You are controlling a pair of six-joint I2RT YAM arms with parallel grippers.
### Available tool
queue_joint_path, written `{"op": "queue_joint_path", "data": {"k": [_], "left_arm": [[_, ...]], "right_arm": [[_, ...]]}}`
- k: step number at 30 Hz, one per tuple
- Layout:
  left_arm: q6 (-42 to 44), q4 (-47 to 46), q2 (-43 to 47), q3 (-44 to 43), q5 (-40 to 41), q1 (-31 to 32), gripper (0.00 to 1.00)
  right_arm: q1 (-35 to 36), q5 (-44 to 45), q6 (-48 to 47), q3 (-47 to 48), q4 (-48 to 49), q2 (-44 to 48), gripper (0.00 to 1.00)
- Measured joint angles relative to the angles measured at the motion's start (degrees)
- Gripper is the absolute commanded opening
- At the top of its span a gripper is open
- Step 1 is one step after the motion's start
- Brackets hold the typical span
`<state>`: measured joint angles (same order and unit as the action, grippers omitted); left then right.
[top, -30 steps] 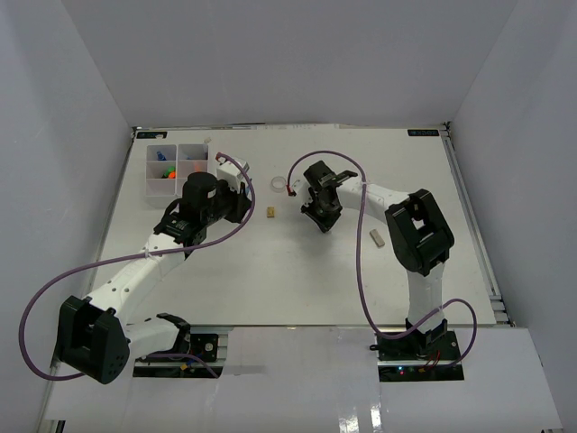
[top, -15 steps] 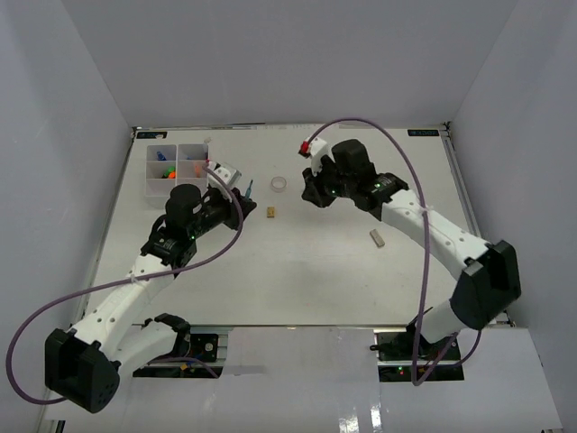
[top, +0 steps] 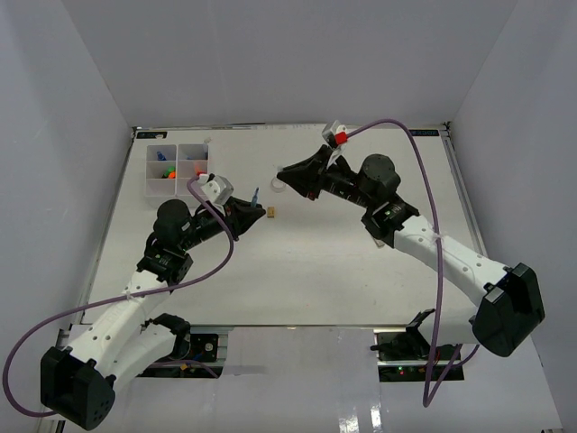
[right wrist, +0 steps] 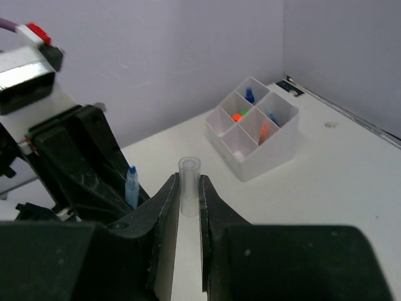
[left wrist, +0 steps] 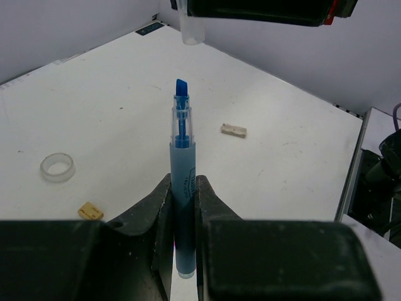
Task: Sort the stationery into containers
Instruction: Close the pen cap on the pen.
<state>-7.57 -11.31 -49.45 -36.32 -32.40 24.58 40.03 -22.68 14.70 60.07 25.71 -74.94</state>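
Right end effector [right wrist: 188, 195] turned, apparently gripping cap [right wrist: 188, 168].

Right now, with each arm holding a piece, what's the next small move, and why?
Probably bring the clear cap in the right gripper onto the tip of the blue highlighter: the left gripper holds it uncapped, and the two are close but not touching.
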Motion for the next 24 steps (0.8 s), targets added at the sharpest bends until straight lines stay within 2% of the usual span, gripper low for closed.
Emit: {"op": "queue_joint_path", "data": {"k": [5, 12, 24], "left_arm": [[-0.68, -2.03, 0.0, 0.39, -2.43, 0.0, 0.0], [-1.36, -4.22, -0.13, 0.81, -3.85, 0.0, 0.0], [-1.95, -5.6, -0.26, 1.29, -4.61, 0.0, 0.0]], "right_arm": [[1.77, -2.23, 3.63, -0.28, 10.21, -1.44, 0.13], [2.89, -4.66, 6.8, -0.28, 17.79, -2.97, 0.14], [5.14, -6.21, 8.48, -0.31, 20.24, -4.48, 0.14]]}}
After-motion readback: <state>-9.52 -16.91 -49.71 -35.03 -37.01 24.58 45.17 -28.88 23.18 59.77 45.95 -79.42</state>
